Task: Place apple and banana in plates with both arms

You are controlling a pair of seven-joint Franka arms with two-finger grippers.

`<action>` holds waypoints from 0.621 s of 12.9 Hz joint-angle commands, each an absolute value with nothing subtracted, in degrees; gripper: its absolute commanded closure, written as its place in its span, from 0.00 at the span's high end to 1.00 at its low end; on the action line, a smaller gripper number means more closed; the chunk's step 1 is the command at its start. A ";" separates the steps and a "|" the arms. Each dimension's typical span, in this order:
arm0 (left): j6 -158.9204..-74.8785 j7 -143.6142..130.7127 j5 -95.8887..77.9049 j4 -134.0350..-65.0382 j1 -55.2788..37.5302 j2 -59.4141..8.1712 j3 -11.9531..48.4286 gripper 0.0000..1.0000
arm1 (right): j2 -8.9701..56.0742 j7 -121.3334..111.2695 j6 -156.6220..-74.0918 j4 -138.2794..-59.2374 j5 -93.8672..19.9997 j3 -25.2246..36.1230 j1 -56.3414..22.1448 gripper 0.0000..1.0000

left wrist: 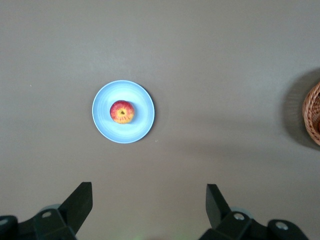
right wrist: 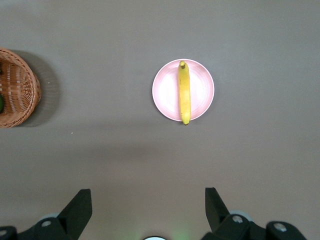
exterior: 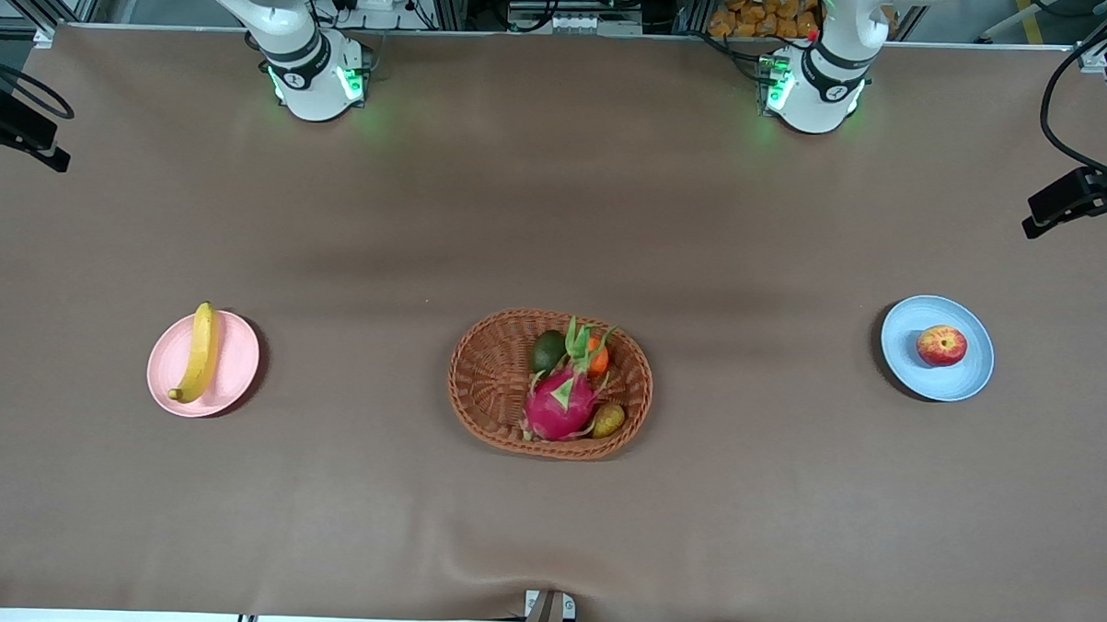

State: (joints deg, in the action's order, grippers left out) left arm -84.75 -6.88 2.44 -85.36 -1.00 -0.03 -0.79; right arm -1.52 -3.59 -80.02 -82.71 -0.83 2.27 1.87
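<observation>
The red and yellow apple (exterior: 941, 346) (left wrist: 122, 111) rests on the light blue plate (exterior: 961, 380) (left wrist: 137, 130) toward the left arm's end of the table. The yellow banana (exterior: 202, 352) (right wrist: 184, 95) lies across the pale pink plate (exterior: 234, 373) (right wrist: 202, 90) toward the right arm's end, its ends reaching past the rim. My left gripper (left wrist: 149, 202) hangs open and empty high above the apple's end of the table. My right gripper (right wrist: 148, 206) is open and empty too, high above the table. Both grippers show in the front view, as do the arms' bases.
An oval brown wicker basket (exterior: 491, 382) (left wrist: 314, 117) (right wrist: 17, 95) stands mid-table between the plates, holding a magenta dragon fruit (exterior: 559, 403), an avocado (exterior: 547, 350), a small orange fruit (exterior: 598, 359) and a brownish fruit (exterior: 609, 420). My grippers hang at both table ends.
</observation>
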 commanded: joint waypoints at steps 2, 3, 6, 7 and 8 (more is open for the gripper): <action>-82.53 -5.80 0.27 -84.73 -0.79 0.79 -0.62 1.00 | -1.76 -2.37 -79.89 -81.91 -0.44 1.85 1.58 1.00; -82.53 -5.71 -0.26 -84.73 -0.79 0.88 -0.62 1.00 | -1.67 -2.46 -80.76 -81.91 -0.27 1.93 1.58 1.00; -82.27 -5.71 -0.53 -84.55 -0.62 0.88 -0.62 1.00 | -1.49 -2.55 -81.83 -81.74 0.09 1.76 0.62 1.00; -82.27 -5.71 -0.53 -84.55 -0.62 0.88 -0.62 1.00 | -1.49 -2.55 -81.74 -81.74 -0.17 1.84 0.53 1.00; -82.18 -5.71 -0.53 -84.55 -0.70 0.88 -0.62 1.00 | -1.49 -2.37 -81.39 -81.74 -0.52 1.85 0.61 1.00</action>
